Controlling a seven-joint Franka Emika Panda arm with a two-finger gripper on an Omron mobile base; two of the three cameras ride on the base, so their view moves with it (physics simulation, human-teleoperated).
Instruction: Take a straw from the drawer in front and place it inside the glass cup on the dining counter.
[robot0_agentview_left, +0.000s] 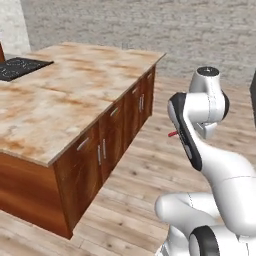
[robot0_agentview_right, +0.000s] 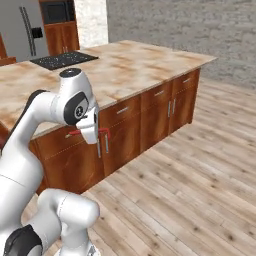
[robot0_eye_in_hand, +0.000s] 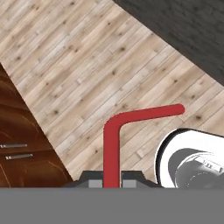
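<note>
The straw (robot0_eye_in_hand: 112, 144) runs down between the fingers (robot0_eye_in_hand: 89, 183), and its lower end is hidden there. In the left base view the arm (robot0_agentview_left: 187, 132) covers all but a short red tip. In the right base view the hand (robot0_agentview_right: 90, 127) hides its middle. The cooktop (robot0_agentview_left: 17, 67) is cut off by the picture's left edge.

The straw (robot0_eye_in_hand: 114, 131), red and bent near one end, is hanging over the wood floor, off the dining counter (robot0_agentview_left: 60, 100), whose cream, rust-mottled top is sitting on a reddish-brown base with closed fronts
</note>
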